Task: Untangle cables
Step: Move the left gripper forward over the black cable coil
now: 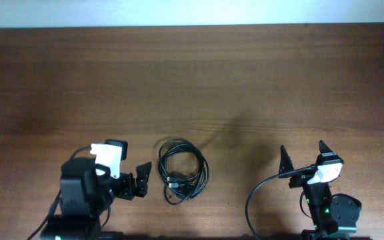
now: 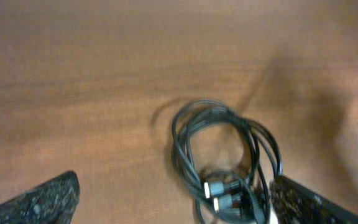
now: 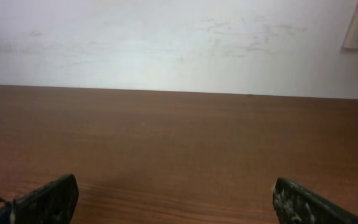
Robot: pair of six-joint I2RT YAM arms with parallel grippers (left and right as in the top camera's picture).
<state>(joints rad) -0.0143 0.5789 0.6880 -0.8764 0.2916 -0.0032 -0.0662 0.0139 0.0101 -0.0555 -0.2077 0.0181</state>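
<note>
Cables (image 1: 184, 171): lying on table (image 1: 192, 80) as one coiled bundle, long axis front to back, just right of left gripper (image 1: 143, 180), nearer, jaws wide, empty. Right gripper (image 1: 303, 152) well apart, wide, empty. Plug ends (image 2: 219, 193) at bundle's near side.

I see the thin black flexible cables (image 1: 177, 180) lying as 1 loose coiled bundle, flat on the brown wooden table (image 1: 245, 80). In the overhead view they sit toward the near edge and left of the middle. Several round loops overlap and cross one another, so I cannot count the separate cords. In the left wrist view the bundle (image 2: 179, 146) shows a wide loop with another loop crossing its right side. 2 small metallic-tipped plug ends (image 2: 219, 193) lie side by side in the lower part of the coil. That view is blurred, so I cannot make out finer detail.
</note>
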